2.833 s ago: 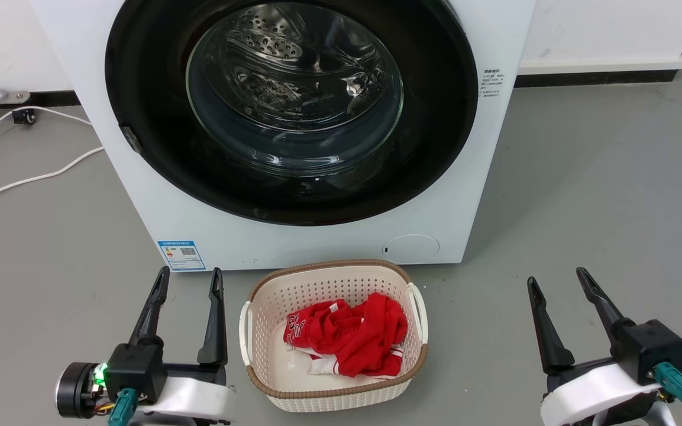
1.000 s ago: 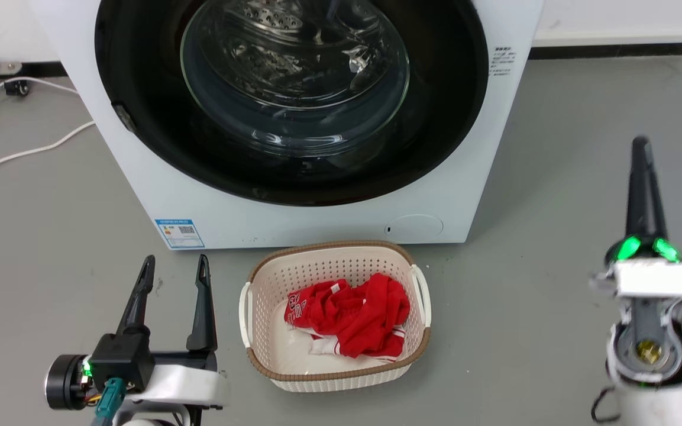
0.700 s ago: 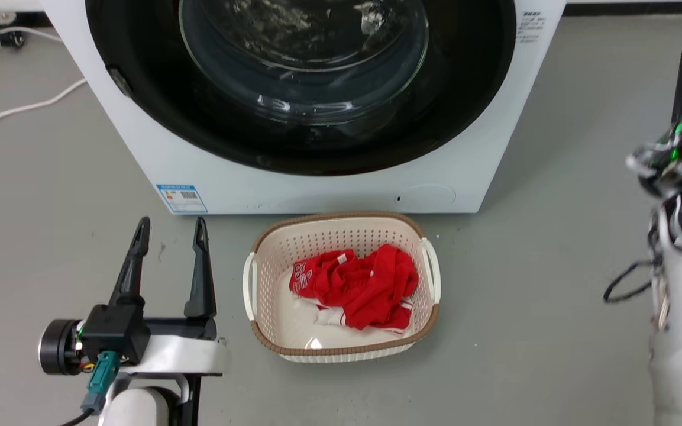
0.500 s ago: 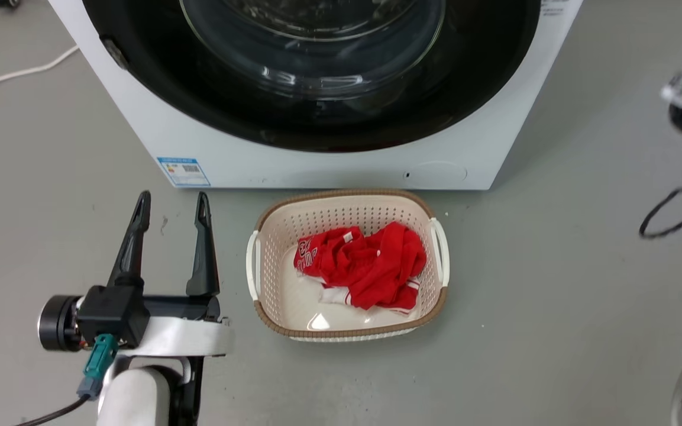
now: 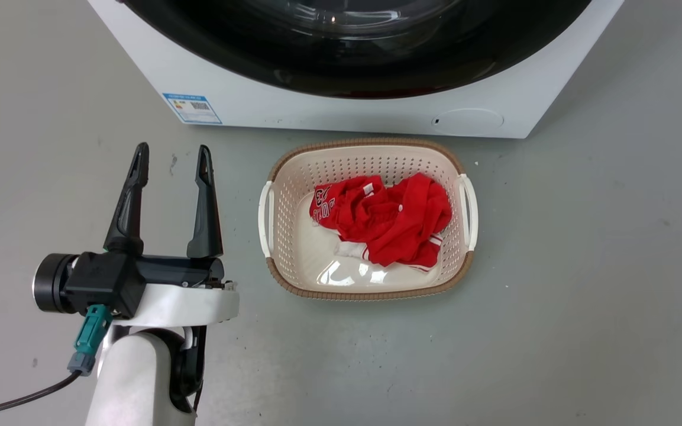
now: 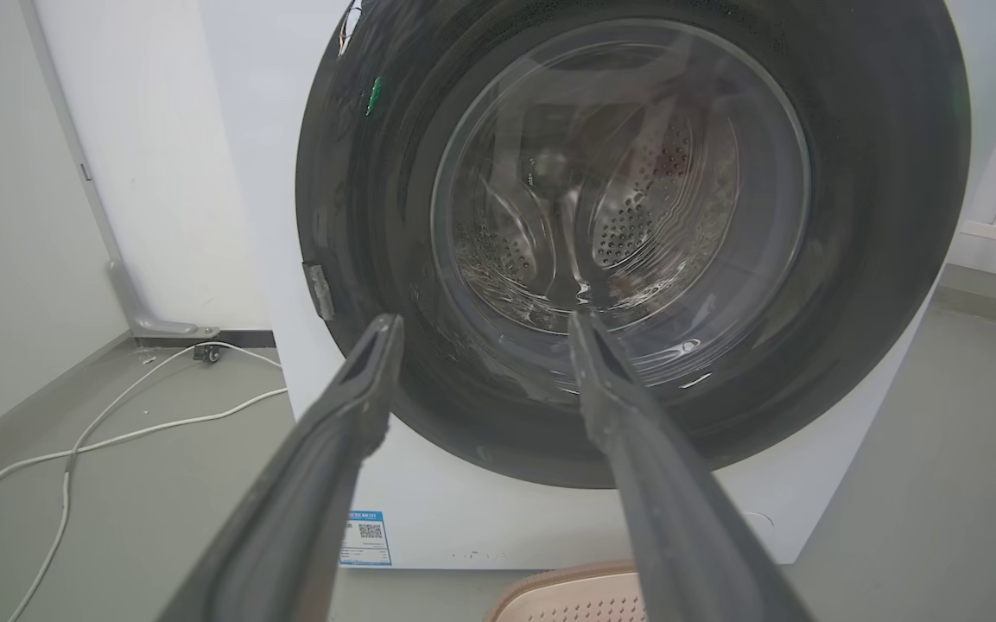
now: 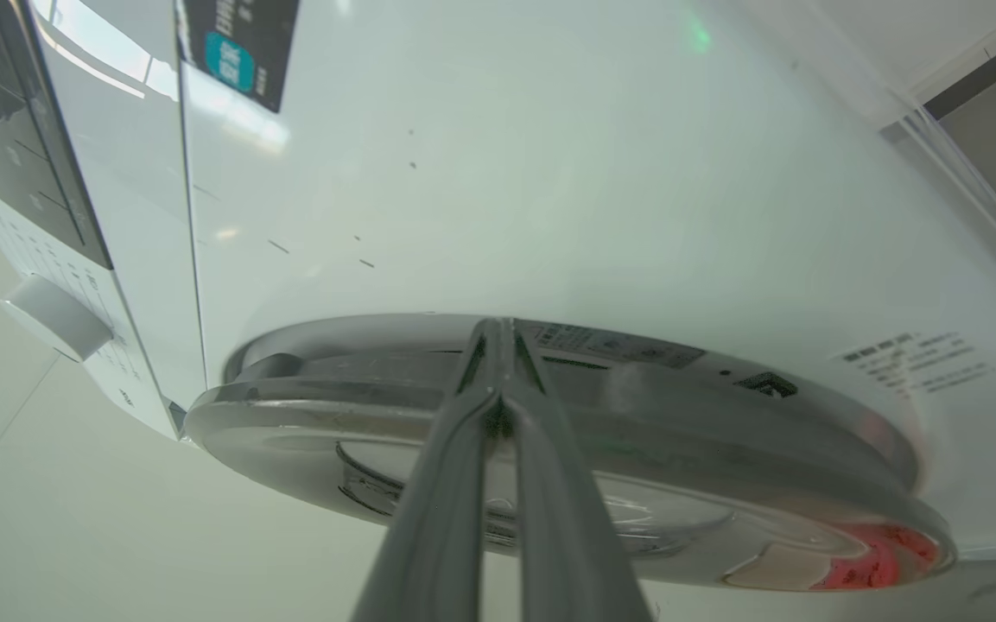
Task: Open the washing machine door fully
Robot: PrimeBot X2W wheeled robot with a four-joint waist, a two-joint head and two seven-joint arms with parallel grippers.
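Right gripper (image 7: 498,333): fingers pressed together, nothing btw them, tips at the edge of the door (image 7: 722,432), which stands ajar off the front of the washing machine (image 7: 549,173). The door looks partly open. Can't tell if the tips are in the gap or just touching the rim.

Risks:
- Closed fingers make a thin wedge, so they may skid off the glossy rim when pulled and the door stays put.
- Prying could flex the fingers or scrape the machine's front.

Left gripper (image 5: 172,149): fingers wide apart, empty, in front of the washing machine by its blue-label corner, well off the door.

The basket (image 5: 364,165) w/ red clothes (image 5: 394,219) sits just in front of the washing machine, below the door. The swing prob. clears it, but an arm following low could knock it.
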